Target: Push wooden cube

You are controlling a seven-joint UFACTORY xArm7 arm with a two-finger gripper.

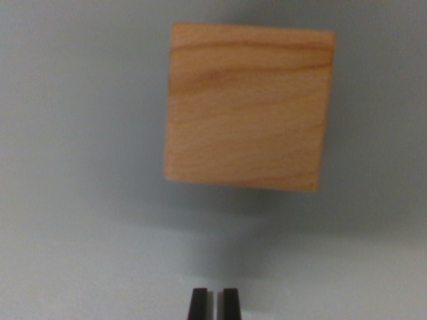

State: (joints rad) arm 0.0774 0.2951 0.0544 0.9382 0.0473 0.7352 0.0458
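Cube sitting dead ahead of gripper, slightly toward the wrist view's right, on plain grey surface. Fingers nearly pinched together, holding nothing. Clear gap between, so probably just push straight forward.

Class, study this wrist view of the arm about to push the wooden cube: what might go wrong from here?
1. The gripper sits a little to the wrist view's left of the middle of the wooden cube, so an off-centre push may turn it rather than slide it straight.
2. The cube already lies slightly skewed to the fingertips, so contact may land near a corner and slip off.
3. The fingertips are narrow and nearly together, giving a small contact patch that steers poorly.
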